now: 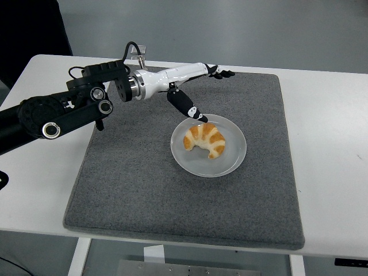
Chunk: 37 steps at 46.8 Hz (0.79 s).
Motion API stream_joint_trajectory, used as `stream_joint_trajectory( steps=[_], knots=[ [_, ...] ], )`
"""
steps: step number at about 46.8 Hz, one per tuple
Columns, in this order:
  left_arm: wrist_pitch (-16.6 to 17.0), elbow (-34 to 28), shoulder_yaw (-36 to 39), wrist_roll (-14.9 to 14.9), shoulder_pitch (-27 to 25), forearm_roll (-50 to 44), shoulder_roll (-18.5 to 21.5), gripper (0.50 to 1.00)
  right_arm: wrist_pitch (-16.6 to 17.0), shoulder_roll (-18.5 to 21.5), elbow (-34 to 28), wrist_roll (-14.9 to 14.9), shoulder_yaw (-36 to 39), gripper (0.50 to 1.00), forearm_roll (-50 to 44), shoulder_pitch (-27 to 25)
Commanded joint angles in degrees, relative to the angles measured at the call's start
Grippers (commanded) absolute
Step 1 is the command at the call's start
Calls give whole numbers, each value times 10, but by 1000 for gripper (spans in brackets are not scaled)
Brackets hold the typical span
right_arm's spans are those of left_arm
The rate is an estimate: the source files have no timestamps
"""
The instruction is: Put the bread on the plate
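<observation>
While the fingers [221,73] of the left hand [192,86] are spread wide and hold nothing, the thumb hangs above the plate's [236,158] far-left rim. The bread [204,140] lies on the plate, slightly left of centre, so placing looks done. A good exit lifts up and left, clear of that rim. Open mat [144,184] surrounds the plate; the table [328,144] beyond is bare.

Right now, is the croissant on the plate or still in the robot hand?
On the plate. The croissant lies inside the plate, and the left robot hand is open above it, holding nothing.
</observation>
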Motion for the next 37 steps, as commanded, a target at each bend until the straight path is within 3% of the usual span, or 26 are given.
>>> stream_joint_trajectory(
  steps=[1, 10, 23, 37],
  knots=[
    [-29, 2, -23, 0, 3, -38, 11, 1000, 0, 0, 0, 0, 0, 952, 0, 0],
    [-53, 10, -66, 0, 13, -131, 44, 1000, 0, 0, 0, 0, 0, 952, 0, 0],
    [-58, 96, -74, 0, 13, -345, 70, 1000, 0, 0, 0, 0, 0, 952, 0, 0],
    [-58, 123, -82, 0, 40, -431, 70, 999, 0, 0, 0, 0, 0, 952, 0, 0]
  ],
)
